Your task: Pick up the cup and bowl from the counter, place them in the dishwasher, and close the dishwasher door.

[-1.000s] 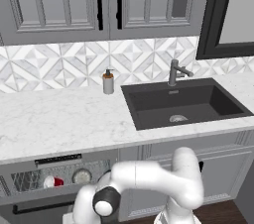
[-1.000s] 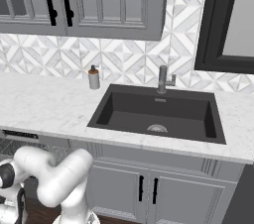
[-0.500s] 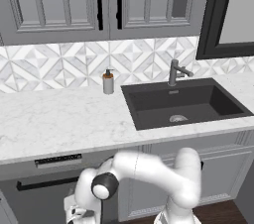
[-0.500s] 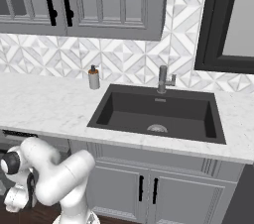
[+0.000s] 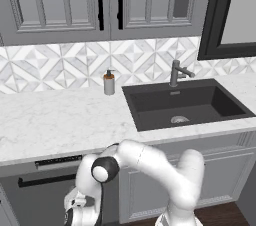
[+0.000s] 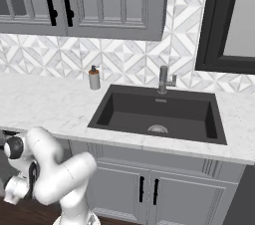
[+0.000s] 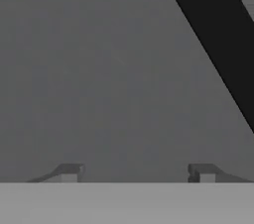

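Dishwasher door up; counter in plain view.

Counter: long white marble-look slab with faint grey veins, lying level under the patterned backsplash, a black inset sink sunk into its right part. Dishwasher sits under the counter's left stretch, left of the grey panelled cabinets; black control strip runs along its top edge just below the slab. Dishwasher door: flat dark grey panel, standing upright and flush with the cabinet fronts, horizontal black bar handle near its top. In the hand view the panel appears as a plain grey surface close to the camera, crossed by a black diagonal band at upper right.
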### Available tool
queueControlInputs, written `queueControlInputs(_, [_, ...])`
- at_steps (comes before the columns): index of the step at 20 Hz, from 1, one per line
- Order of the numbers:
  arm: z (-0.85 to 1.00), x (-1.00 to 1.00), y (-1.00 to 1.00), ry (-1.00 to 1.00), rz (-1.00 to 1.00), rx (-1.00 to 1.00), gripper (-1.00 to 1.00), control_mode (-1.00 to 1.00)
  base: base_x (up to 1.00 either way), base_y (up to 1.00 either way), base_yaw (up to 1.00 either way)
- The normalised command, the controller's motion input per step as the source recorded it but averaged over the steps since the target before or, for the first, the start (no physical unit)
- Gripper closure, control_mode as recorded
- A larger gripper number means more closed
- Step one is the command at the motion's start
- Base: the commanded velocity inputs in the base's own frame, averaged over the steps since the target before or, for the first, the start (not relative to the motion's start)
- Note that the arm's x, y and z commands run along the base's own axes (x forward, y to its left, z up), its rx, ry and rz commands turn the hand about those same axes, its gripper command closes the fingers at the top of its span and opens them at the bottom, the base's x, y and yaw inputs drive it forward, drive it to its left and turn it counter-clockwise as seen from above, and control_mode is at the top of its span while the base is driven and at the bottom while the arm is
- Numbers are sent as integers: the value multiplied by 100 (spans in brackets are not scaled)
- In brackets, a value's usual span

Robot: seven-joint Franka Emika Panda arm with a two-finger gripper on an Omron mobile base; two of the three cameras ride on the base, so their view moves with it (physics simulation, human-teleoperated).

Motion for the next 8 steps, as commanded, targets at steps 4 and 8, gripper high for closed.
queueControlInputs(4, [9, 59, -11, 16, 0, 0, -100, -100, 0, 0, 0])
queueControlInputs(8, [0, 36, -12, 1, 1, 0, -100, -100, 0, 0, 0])
